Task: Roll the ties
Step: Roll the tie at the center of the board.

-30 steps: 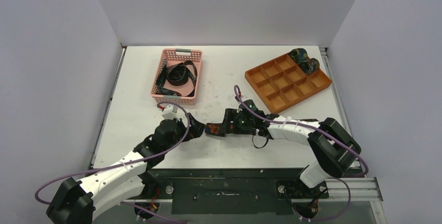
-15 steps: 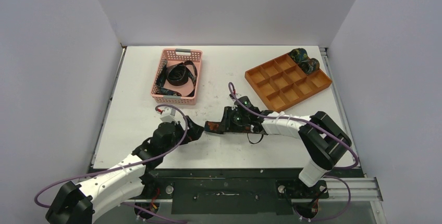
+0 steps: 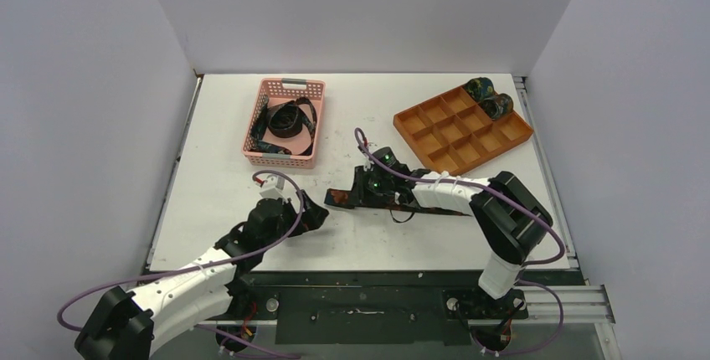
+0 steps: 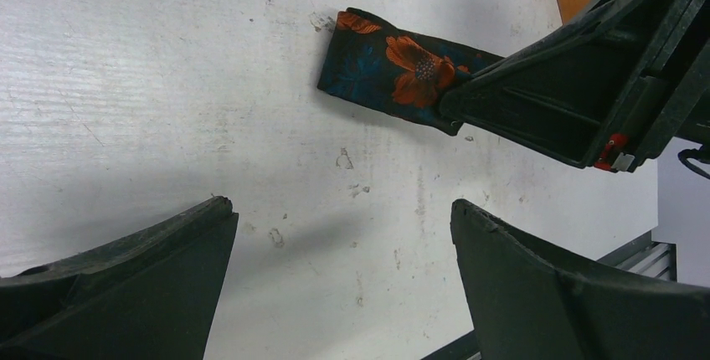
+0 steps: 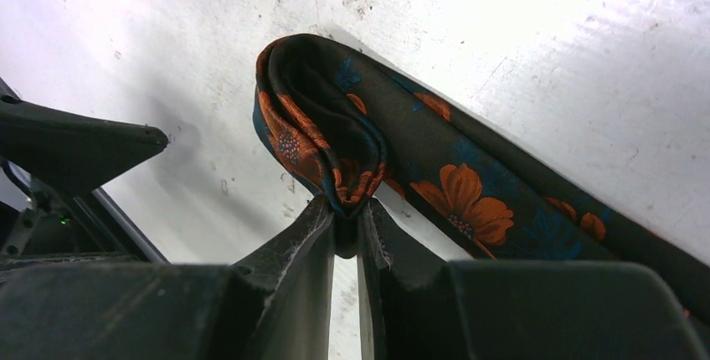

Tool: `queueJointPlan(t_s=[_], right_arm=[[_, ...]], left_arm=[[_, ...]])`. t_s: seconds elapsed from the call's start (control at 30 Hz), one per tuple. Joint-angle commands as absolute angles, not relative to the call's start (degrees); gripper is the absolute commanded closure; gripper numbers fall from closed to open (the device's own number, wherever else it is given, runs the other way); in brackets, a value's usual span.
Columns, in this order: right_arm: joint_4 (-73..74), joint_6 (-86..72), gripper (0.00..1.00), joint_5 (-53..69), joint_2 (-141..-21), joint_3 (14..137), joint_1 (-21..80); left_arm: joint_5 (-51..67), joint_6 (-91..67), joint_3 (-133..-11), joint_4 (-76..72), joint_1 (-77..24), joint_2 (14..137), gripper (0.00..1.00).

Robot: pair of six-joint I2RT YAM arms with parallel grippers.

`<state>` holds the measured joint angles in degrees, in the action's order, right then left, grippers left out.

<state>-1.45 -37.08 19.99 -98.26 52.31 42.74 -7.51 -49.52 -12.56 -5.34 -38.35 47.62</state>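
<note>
My R claw (image 5: 346, 219) is pinched tight on the folded end of the floral tie (image 5: 456, 184). Rest of it trails along the table (image 5: 544, 33), front-centre. L claw (image 4: 342, 209) hangs w/ jaws wide apart, near that end, not touching. Two rolled ties (image 3: 489, 97) sit in the orange tray (image 3: 435, 138), far corner. Loose ties (image 3: 285, 119) lie in the pink basket (image 3: 289, 84).

a pink basket (image 3: 285, 159) stands far left on the scuffed white table (image 3: 360, 113); well apart, an orange tray (image 3: 456, 136) lies askew, far right.
</note>
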Motion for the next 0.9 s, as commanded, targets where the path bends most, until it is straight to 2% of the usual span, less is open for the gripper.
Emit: queueJointPlan(t_s=[0.0, 0.07, 0.27, 0.43, 0.53, 0.6, 0.87], right_arm=[[-0.40, -30.78, 0.89, 19.12, -99.34, 55.84, 42.39], [-0.18, -29.00, 0.90, 18.54, -99.57, 56.62, 42.27], [1.23, -27.00, 0.92, 19.84, -100.68, 57.48, 40.42], [-1.40, -27.59, 0.92, 20.22, -101.57, 57.34, 39.93], [-2.82, -28.03, 0.90, 19.65, -102.14, 57.83, 39.86], [-2.93, -27.68, 0.84, 19.13, -102.63, 58.72, 39.82], [-0.24, -27.86, 0.43, 14.92, -101.10, 60.37, 39.00]], left_arm=[[-6.10, -50.12, -12.52, -9.69, -37.88, 48.49, 0.00], [-5.92, -50.14, -12.39, -10.18, -37.80, 48.88, 0.06], [-7.95, -50.82, -13.59, -12.45, -37.30, 51.19, 0.07], [-12.10, -48.45, -22.63, -12.39, -36.49, 57.54, 0.08], [-11.09, -46.48, -29.15, -9.79, -35.94, 63.15, 0.14], [-9.57, -45.99, -31.30, -9.11, -35.80, 65.67, 0.19], [-9.40, -45.75, -26.73, -8.68, -35.77, 63.81, 0.33]])
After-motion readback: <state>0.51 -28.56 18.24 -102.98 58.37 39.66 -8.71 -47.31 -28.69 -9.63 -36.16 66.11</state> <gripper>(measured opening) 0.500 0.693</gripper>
